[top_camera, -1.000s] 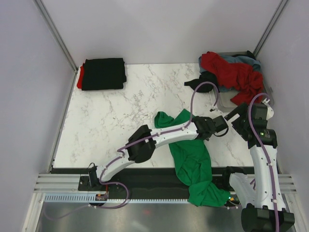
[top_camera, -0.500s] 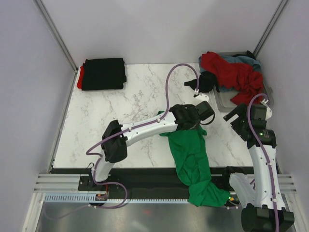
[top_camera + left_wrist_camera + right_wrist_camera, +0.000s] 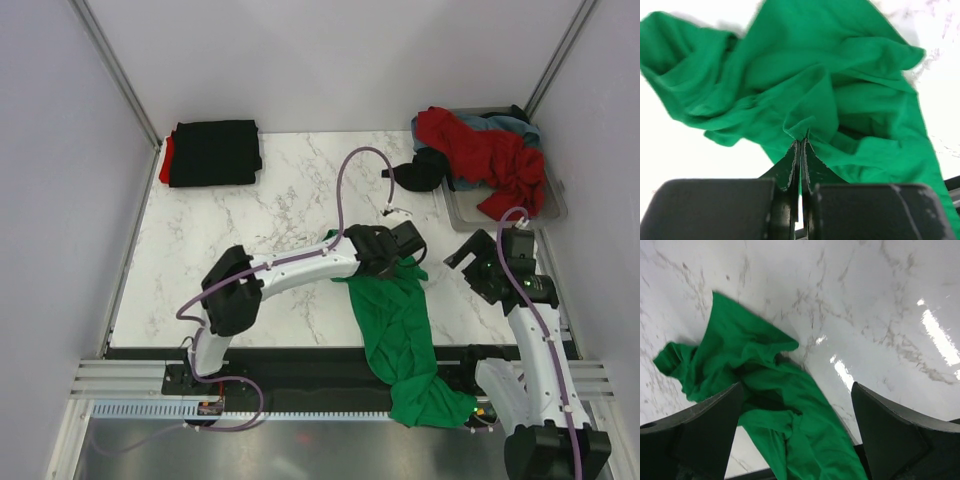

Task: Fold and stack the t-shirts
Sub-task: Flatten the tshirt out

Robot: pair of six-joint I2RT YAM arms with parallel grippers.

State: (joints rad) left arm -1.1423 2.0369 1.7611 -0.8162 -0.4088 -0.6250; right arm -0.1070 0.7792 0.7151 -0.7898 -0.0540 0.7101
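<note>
Camera above: your left pincer [image 3: 405, 252] sits at the crumpled green t-shirt [image 3: 395, 330], which trails limp over the near edge of the marbled desk [image 3: 250, 220]. Left wrist: jaws pinched tight on a soft cloth ridge. Right wrist: your right pincer [image 3: 796, 395] gapes wide, empty.

Your table [image 3: 250, 230] is white, marble-patterned. Far-left corner: folded black t-shirt [image 3: 213, 152] on a red t-shirt [image 3: 164, 160]. Far-right corner: grey tray [image 3: 556, 205], with a loose black shirt [image 3: 425, 172] spilling beside it. Near centre: crumpled green t-shirt [image 3: 400, 330], trailing over the near edge.
</note>
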